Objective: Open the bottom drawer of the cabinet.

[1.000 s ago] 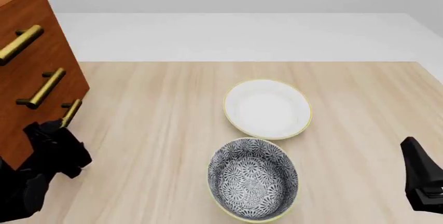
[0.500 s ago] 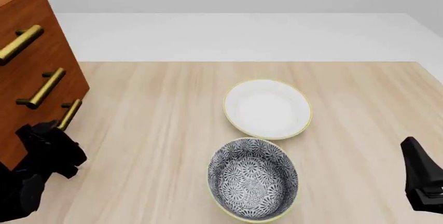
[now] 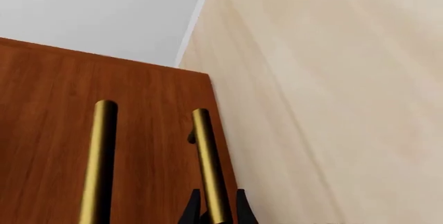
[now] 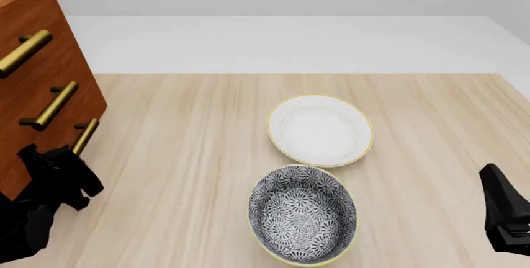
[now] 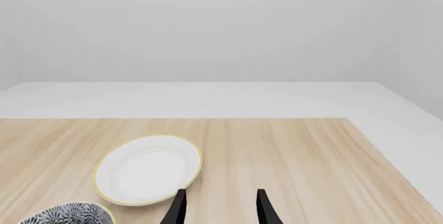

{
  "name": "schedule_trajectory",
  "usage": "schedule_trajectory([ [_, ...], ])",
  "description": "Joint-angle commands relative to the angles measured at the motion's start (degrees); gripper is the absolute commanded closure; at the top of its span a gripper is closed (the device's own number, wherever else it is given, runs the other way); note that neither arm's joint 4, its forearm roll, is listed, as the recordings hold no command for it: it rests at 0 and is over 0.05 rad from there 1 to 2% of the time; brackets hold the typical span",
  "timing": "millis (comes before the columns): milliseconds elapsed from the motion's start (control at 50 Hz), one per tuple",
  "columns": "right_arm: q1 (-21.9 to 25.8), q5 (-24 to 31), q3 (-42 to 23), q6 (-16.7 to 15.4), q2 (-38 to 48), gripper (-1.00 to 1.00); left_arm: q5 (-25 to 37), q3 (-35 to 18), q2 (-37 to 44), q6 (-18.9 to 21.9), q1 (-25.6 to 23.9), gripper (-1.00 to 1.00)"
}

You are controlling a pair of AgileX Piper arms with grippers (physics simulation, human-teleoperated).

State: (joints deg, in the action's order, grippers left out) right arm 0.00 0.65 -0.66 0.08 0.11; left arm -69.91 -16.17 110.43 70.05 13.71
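Note:
The reddish-brown cabinet (image 4: 49, 44) stands at the table's far left with three brass bar handles. The bottom drawer (image 4: 59, 139) is the lowest, and its handle (image 4: 85, 131) sits nearest the tabletop. My left gripper (image 4: 66, 159) is at the lower end of that handle. In the left wrist view its fingertips (image 3: 191, 209) lie close against both sides of the bottom handle (image 3: 207, 167), so the gripper (image 3: 216, 211) is shut on it. The drawer looks closed. My right gripper (image 5: 220, 208) is open and empty, low at the front right (image 4: 505, 218).
A white bowl with a yellow rim (image 4: 319, 130) sits mid-table, also in the right wrist view (image 5: 147, 168). A dark patterned bowl (image 4: 303, 213) lies in front of it. The middle drawer's handle (image 3: 97, 172) runs beside the gripped one. The table's far edge meets a white floor.
My left gripper has slid a little down and toward the near left along the bottom handle. The drawer front and handle show no visible shift. The right arm has not moved.

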Motion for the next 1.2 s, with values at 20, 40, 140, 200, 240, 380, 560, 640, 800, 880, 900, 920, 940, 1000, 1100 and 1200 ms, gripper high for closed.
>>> schedule_trajectory([
  [20, 0.0, 0.0, 0.0, 0.0, 0.0, -1.0, 0.0, -1.3, 3.7, 1.9, -3.9, 1.0],
  [40, 0.0, 0.0, 0.0, 0.0, 0.0, -1.0, 0.0, -1.4, 3.9, 1.7, -4.2, 1.0],
  [140, 0.0, 0.0, 0.0, 0.0, 0.0, -1.0, 0.0, -1.1, 3.9, 0.5, -5.5, 1.0],
  [200, 0.0, 0.0, 0.0, 0.0, 0.0, -1.0, 0.0, -1.3, 4.2, 0.6, -5.8, 1.0],
  [240, 0.0, 0.0, 0.0, 0.0, 0.0, -1.0, 0.0, -1.9, 4.9, 0.4, -6.1, 1.0],
  [380, 0.0, 0.0, 0.0, 0.0, 0.0, -1.0, 0.0, -2.1, 5.2, -0.1, -7.2, 1.0],
  [560, 0.0, 0.0, 0.0, 0.0, 0.0, -1.0, 0.0, -1.8, 4.6, -0.4, -8.3, 1.0],
  [640, 0.0, 0.0, 0.0, 0.0, 0.0, -1.0, 0.0, -1.8, 4.5, -0.7, -9.1, 1.0],
  [800, 0.0, 0.0, 0.0, 0.0, 0.0, -1.0, 0.0, -2.0, 4.3, -1.0, -10.7, 1.0],
  [880, 0.0, 0.0, 0.0, 0.0, 0.0, -1.0, 0.0, -2.2, 4.5, -1.3, -11.6, 1.0],
  [900, 0.0, 0.0, 0.0, 0.0, 0.0, -1.0, 0.0, -2.2, 4.5, -1.3, -11.8, 1.0],
  [920, 0.0, 0.0, 0.0, 0.0, 0.0, -1.0, 0.0, -2.1, 4.3, -1.4, -12.2, 1.0],
  [940, 0.0, 0.0, 0.0, 0.0, 0.0, -1.0, 0.0, -1.9, 4.0, -1.5, -12.7, 1.0],
  [1000, 0.0, 0.0, 0.0, 0.0, 0.0, -1.0, 0.0, -1.4, 3.6, -1.7, -13.6, 1.0],
  [1100, 0.0, 0.0, 0.0, 0.0, 0.0, -1.0, 0.0, -1.6, 3.5, -1.9, -15.0, 1.0],
  [1200, 0.0, 0.0, 0.0, 0.0, 0.0, -1.0, 0.0, -1.9, 4.0, -2.1, -15.9, 1.0],
])
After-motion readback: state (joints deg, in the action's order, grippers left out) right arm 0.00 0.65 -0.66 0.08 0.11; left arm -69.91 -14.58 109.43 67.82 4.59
